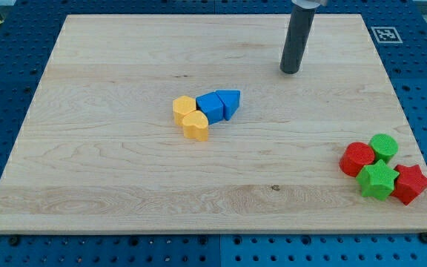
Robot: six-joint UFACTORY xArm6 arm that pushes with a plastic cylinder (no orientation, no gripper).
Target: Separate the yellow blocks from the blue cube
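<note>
Two yellow blocks sit near the board's middle: a yellow hexagonal block (pixel 184 109) and a yellow rounded block (pixel 196 125) just below it. Both touch the left side of the blue cube (pixel 210 106). A blue wedge-shaped block (pixel 229 102) touches the cube's right side. My tip (pixel 290 71) rests on the board up and to the right of this cluster, well apart from it.
A red cylinder (pixel 357 159), a green cylinder (pixel 383 147), a green star (pixel 377 181) and a red star (pixel 411 184) are bunched at the view's lower right. The wooden board (pixel 110 193) lies on a blue pegboard table.
</note>
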